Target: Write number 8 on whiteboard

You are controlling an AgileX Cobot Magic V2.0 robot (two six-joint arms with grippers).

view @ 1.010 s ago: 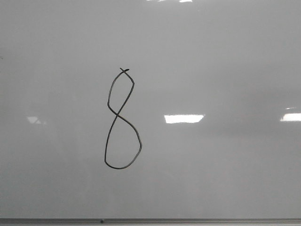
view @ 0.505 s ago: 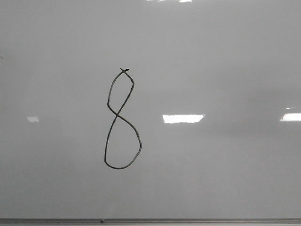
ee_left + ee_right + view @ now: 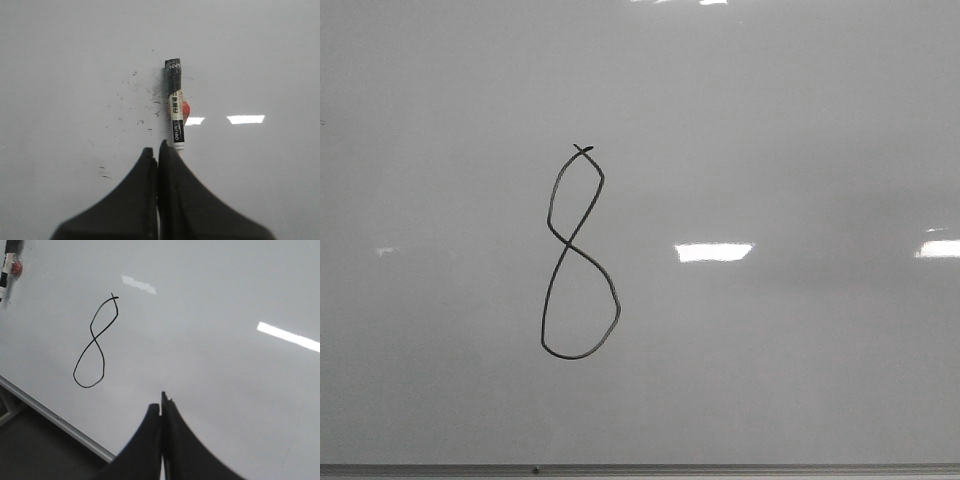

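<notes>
The number 8 (image 3: 567,243) is drawn in thin black line on the whiteboard (image 3: 770,120), a little left of its middle, tall and narrow with crossed tails at the top. It also shows in the right wrist view (image 3: 95,338). No gripper shows in the front view. My left gripper (image 3: 157,149) is shut with nothing between its jaws; a black and white marker (image 3: 176,110) lies on the board just beyond its tips. My right gripper (image 3: 161,402) is shut and empty, above the board to the right of the 8.
The board's grey metal frame edge (image 3: 720,468) runs along the near side, with dark floor beyond it in the right wrist view (image 3: 30,450). Small black ink specks (image 3: 135,107) dot the board beside the marker. The marker also shows in the right wrist view (image 3: 7,265).
The 8 has not changed. The faint light reflection at the left of the board has faded and the middle one has shifted slightly.
</notes>
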